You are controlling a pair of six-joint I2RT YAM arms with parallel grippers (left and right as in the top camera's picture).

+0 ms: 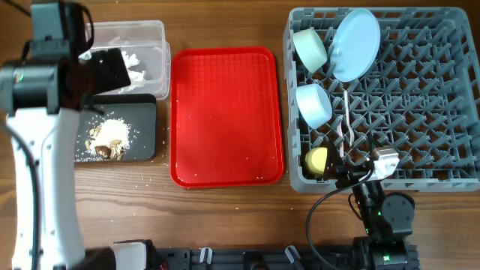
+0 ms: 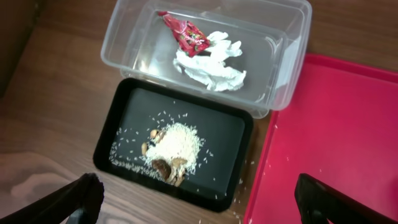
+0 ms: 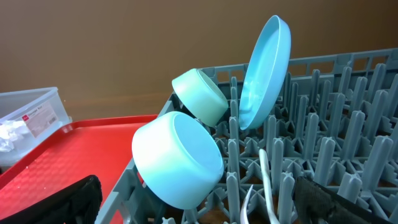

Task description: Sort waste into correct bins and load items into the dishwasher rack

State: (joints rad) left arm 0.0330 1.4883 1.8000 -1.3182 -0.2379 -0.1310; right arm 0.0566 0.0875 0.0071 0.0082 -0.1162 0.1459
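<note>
The grey dishwasher rack (image 1: 427,112) holds a light blue plate (image 1: 355,43) on edge, a greenish bowl (image 1: 309,49), a blue bowl (image 1: 313,105), a yellow cup (image 1: 318,160), and a white fork and spoon (image 1: 346,124). The clear tub (image 2: 124,37) holds the red wrapper (image 2: 186,34) and white napkin (image 2: 211,68). The black tray (image 2: 230,130) holds food scraps (image 2: 174,149). My left gripper (image 2: 205,205) is open and empty above the tub and black tray. My right gripper (image 3: 199,208) is open and empty at the rack's front left, near the blue bowl (image 3: 177,158).
A flat red serving tray (image 1: 225,112) lies between the bins and the rack, with only tiny crumbs on it. Loose rice grains lie on the wooden table around the black tray. The rack's right half stands with bare pegs.
</note>
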